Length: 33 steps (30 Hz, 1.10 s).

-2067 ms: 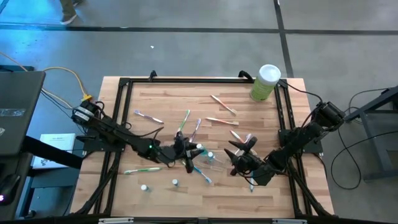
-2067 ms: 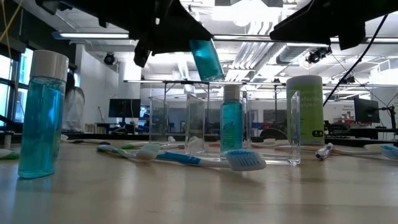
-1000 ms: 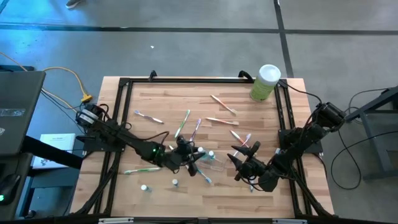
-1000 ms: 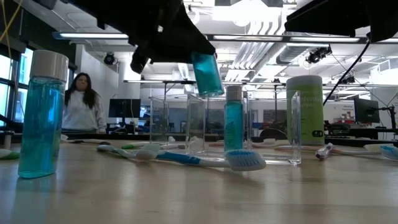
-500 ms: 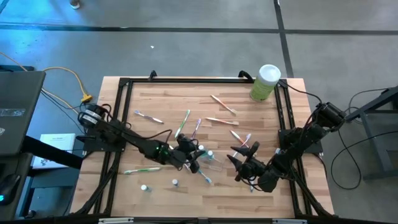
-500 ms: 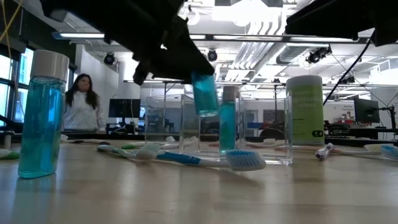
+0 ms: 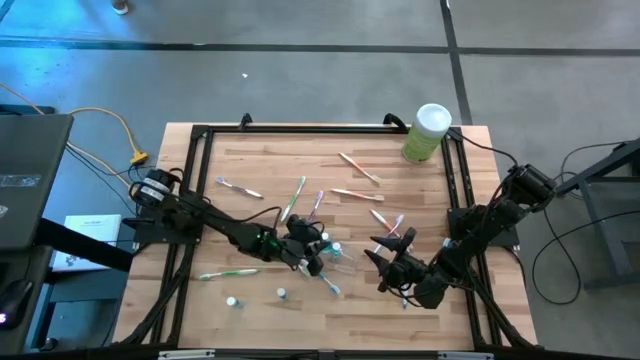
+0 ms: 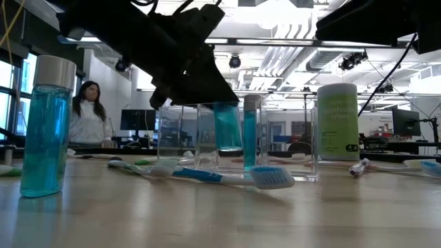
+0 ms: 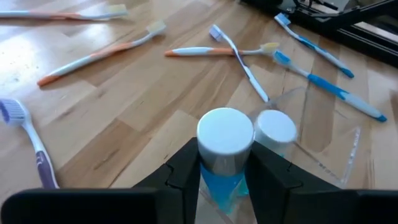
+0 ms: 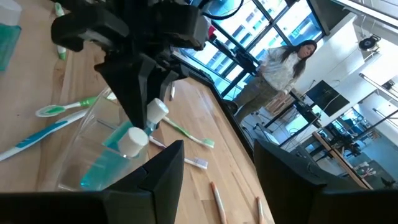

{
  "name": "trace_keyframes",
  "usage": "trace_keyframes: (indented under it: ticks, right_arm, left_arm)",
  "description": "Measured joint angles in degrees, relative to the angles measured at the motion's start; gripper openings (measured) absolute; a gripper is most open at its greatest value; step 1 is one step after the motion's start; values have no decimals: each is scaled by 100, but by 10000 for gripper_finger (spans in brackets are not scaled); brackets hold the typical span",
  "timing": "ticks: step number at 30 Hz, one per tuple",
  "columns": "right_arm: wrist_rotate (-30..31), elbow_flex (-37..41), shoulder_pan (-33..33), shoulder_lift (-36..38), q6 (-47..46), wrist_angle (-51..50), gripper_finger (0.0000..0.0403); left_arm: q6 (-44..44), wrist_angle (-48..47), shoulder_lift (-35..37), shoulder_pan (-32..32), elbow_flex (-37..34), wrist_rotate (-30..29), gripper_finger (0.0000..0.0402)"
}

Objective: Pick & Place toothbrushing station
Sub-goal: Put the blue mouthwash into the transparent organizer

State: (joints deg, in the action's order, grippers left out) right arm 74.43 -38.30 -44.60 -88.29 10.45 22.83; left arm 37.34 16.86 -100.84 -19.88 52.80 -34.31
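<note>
Left gripper fingers clamped either side of a small teal bottle with a white cap, gripped just under the cap; right gripper fingers spread, holding nothing. High view: left gripper sits over the clear container in the middle of the tabletop toward the near edge; right gripper waits just beside it on the right-edge side. Toothbrushes lie loose around the middle of the tabletop, e.g. green toothbrush toward the near-left and a tan toothbrush toward the far edge; two more small bottles stand near the near edge; green canister stands at the far-right corner. Low view: held bottle is down inside the clear container, alongside a second teal bottle already in it; whether the held one touches the floor of the container I cannot tell. A blue toothbrush lies in front, a big-looking teal bottle stands close at left, a person in the room behind. Left wrist view: two white caps side by side, the container wall beyond. Right wrist view: left gripper over the container, bottles inside. Progress, judged: one bottle placed, second nearly seated and not released; the other bottles and all brushes seen are left outside the container.
</note>
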Motion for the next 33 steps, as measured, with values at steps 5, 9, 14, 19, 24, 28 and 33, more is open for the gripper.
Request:
trace_keyframes:
  ticks: [5,9,14,19,24,28,33]
  right_arm:
    - [2,0,0,0,3,0,185]
    - [-77,0,0,0,3,0,185]
    - [-551,0,4,0,20,-1,185]
    - [-564,0,13,0,27,0,185]
    - [-564,0,13,0,29,0,185]
    - [-562,0,13,1,29,-1,185]
    - [-554,0,13,0,31,0,185]
  left_arm:
    - [-89,9,-26,26,2,12,118]
    - [-145,7,-26,26,2,95,120]
    - [-304,10,-24,29,4,272,121]
    - [-317,7,-24,28,4,292,121]
    - [-575,7,-15,26,3,341,124]
    - [-658,-13,45,11,1,402,136]
    - [-756,4,103,-13,-9,407,151]
